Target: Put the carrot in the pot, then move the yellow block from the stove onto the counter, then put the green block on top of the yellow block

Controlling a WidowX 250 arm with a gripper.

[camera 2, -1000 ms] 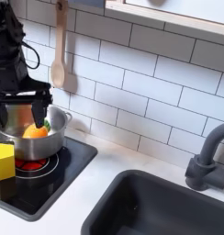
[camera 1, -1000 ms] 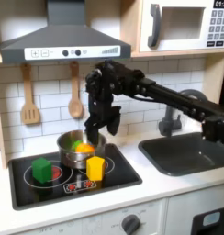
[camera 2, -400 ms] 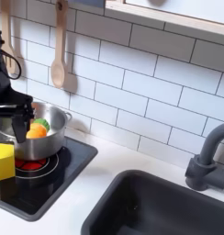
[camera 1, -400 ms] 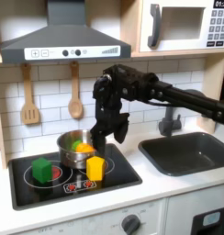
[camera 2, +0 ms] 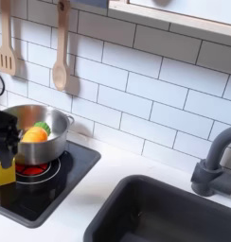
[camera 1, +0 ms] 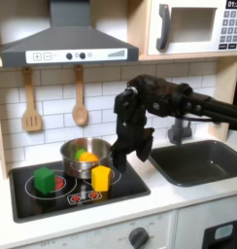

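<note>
Since a second ago the gripper [camera 1: 123, 159] has swung away from above the pot [camera 1: 84, 158] and moved level toward the pot's four o'clock side, leaving the carrot [camera 1: 85, 155] lying inside the pot. In the first exterior view, the arm hangs from the first exterior view's right, its gripper low over the stove [camera 1: 130, 182] just beside the yellow block [camera 1: 101, 178], which stands at the pot's five o'clock on the black cooktop. This placing suggests the arm is lining up to take that block next. The fingers are dark against the dark arm, but they are spread. The green block [camera 1: 44, 179] sits on a burner at the pot's eight o'clock, untouched. The counter [camera 1: 179, 195] lies pale at four o'clock, between stove and sink [camera 1: 200, 163], a likely landing place. In the second exterior view, the gripper [camera 2: 4, 138] is a dark shape at the frame's nine o'clock edge, directly over the yellow block [camera 2: 4, 173]. The carrot [camera 2: 35, 133] rests in the pot [camera 2: 53, 142], orange body and green top showing above the rim.
</note>
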